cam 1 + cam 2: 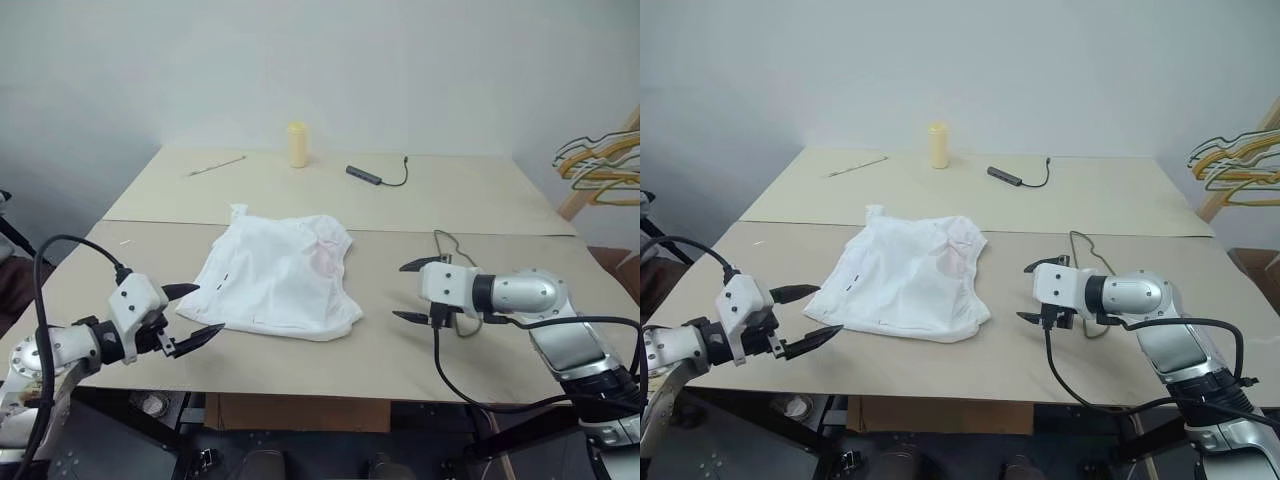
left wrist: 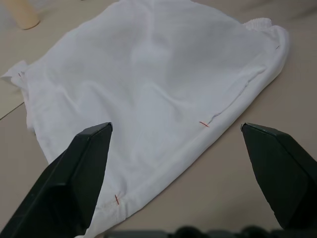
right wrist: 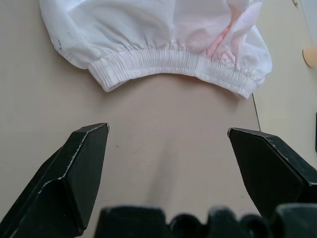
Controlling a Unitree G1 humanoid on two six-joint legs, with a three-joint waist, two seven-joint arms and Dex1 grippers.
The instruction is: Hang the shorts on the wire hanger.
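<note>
The white shorts (image 1: 280,275) lie crumpled flat in the middle of the table (image 1: 480,200), with a faint pink patch toward their right side. My left gripper (image 1: 210,308) is open just off the shorts' near-left corner, its fingers pointing at the hem (image 2: 148,173). My right gripper (image 1: 397,291) is open a short way to the right of the shorts, facing the elastic waistband (image 3: 173,57) across bare table. A thin dark wire (image 1: 441,243), apparently the wire hanger, lies on the table behind the right gripper, mostly hidden by that arm.
At the table's back stand a pale yellow cylinder (image 1: 297,145), a black adapter with its cable (image 1: 365,176) and a thin stick (image 1: 215,166). Yellow and green hangers (image 1: 600,165) hang bunched past the right edge. The table's front edge runs just below both grippers.
</note>
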